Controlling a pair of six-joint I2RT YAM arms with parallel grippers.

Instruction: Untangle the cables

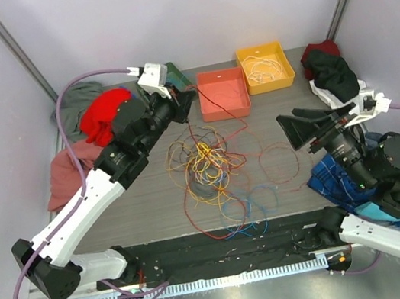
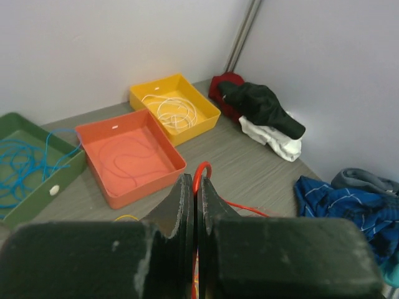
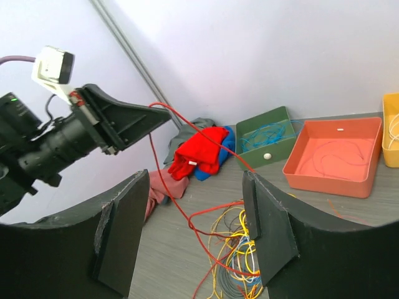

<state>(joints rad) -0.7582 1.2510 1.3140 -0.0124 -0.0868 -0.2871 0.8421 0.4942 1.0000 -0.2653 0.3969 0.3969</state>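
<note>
Along the left edge of the grey wood-grain tabletop lay a crumpled grey cloth, a bright red cloth and a dull pink cloth, bunched close together. The left pincer hung above the rear-centre of the tabletop, clenched on a thin red cable. The left wrist view showed its two black fingers pressed flat together, with the cable's loop standing out above them. From the pincer this cable ran in two strands, one down to the heap below and the other towards the trays; its far end could not be traced.

Behind the pincer stood a green rectangular tray holding a coiled blue cable. Just right of it stood an orange square tray with one thin brownish cable lying in it. Next came a yellow square tray holding a coiled white cable.

In front of the trays, at mid-tabletop, lay the loose tangle of yellow, orange, red, blue and brown cables, with strands trailing towards the near edge and to the right. The right pincer hovered right of the tangle, released. Its fingers stood well apart with nothing gripped between them, and it pointed towards the left pincer.

At the right rear corner a black cloth lay on a white cloth, with a dark red cloth behind. A blue patterned cloth lay under the right arm.
</note>
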